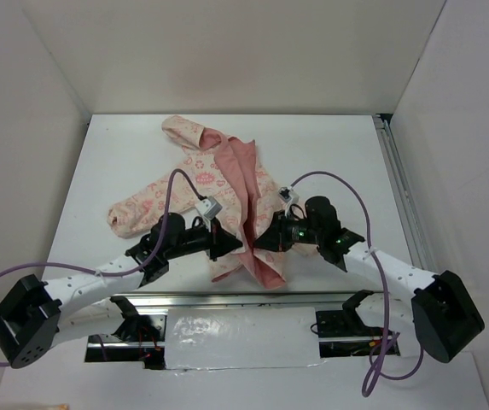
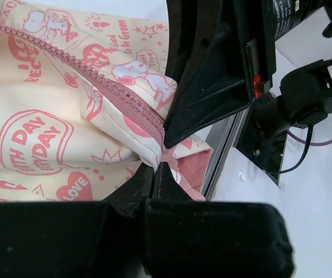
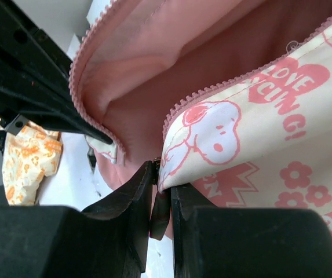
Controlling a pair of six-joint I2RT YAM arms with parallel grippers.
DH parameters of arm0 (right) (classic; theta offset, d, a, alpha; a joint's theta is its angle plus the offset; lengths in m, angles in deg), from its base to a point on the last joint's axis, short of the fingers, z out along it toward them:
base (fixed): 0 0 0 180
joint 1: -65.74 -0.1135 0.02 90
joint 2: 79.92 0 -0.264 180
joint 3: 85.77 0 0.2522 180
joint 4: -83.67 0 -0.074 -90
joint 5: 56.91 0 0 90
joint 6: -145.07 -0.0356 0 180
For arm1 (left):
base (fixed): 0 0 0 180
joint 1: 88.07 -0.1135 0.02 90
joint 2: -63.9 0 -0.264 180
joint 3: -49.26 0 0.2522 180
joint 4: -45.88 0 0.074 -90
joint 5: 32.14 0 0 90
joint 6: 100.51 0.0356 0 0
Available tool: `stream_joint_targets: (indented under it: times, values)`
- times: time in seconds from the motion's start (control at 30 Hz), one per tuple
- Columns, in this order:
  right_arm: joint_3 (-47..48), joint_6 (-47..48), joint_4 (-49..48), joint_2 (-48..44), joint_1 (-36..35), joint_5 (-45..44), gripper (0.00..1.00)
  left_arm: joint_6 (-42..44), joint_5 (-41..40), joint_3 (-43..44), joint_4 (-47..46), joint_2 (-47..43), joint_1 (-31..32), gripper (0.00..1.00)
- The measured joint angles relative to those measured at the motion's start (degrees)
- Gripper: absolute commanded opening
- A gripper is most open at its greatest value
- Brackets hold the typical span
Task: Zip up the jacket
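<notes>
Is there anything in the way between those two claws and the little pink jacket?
Nothing visible stands in the way. The left gripper is pinching the jacket at the bottom end of its zipper. The right gripper is pinching the other front edge near the hem. Both are already touching the fabric.

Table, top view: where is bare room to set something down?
Free: the table right of the jacket up to the rail, and the left strip beside the sleeve. Crowded: the near middle, where left gripper and right gripper meet.
</notes>
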State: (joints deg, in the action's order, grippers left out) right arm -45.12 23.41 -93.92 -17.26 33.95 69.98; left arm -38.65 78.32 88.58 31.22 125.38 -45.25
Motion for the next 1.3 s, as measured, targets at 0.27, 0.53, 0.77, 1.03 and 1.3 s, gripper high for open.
stream_joint_targets:
  times: [0.27,0.53,0.77,1.03,1.3]
  values:
    - [0.8,1.2,6.8,1.4,-1.0,-5.3,0.1,0.9,0.5,0.0,0.2,1.9,0.0,0.0]
    - [-0.1,0.3,9.4,9.9,-1.7,-10.5,0.11,0.8,0.3,0.1,1.9,6.7,0.2,0.0]
    - [-0.1,-0.2,11.0,13.2,-1.8,-14.2,0.2,0.9,-2.1,1.6,3.0,12.4,3.1,0.0]
    - [0.1,-0.2,14.4,12.9,-1.8,-17.0,0.28,0.9,-3.1,1.6,3.4,13.1,3.5,0.0]
    - [1.2,-0.6,15.6,12.9,-1.8,-17.2,0.37,1.0,-4.1,2.0,4.1,13.4,4.4,0.0]
